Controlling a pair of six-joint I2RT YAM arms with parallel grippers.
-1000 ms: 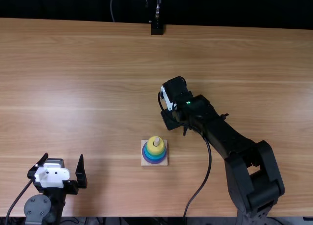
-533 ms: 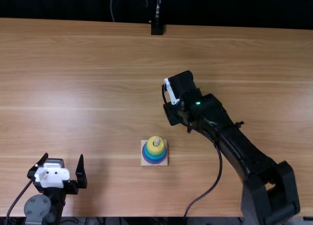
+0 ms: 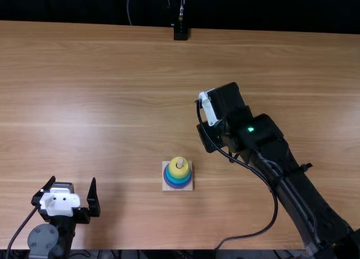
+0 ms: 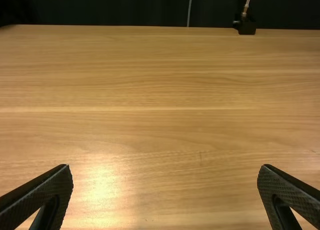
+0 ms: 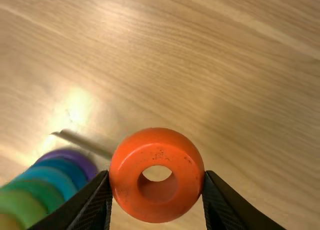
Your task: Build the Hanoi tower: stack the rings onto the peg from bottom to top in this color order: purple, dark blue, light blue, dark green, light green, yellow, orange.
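Lt brown table [image 3: 101, 79] w/ blk mount [image 3: 180, 34] & metal rod [image 3: 181, 10] at far edge, grey cable [image 3: 128, 8] nearby, blk backdrop [image 3: 270, 11] behind.

- In the top view, the table [image 3: 281, 62] is bright, and the dark background [image 3: 73, 5] stays very dim.
- A pale, soft glare lies at the left middle of this frame; a faint shadow is at lower left.
- In the left wrist view, the strongest glare is at lower left.
- In the right wrist view, light shines at upper left and left middle.
- There, the stacked rings [image 5: 47, 180] at lower left are blurred, and the orange ring [image 5: 125, 172] looks clearer.
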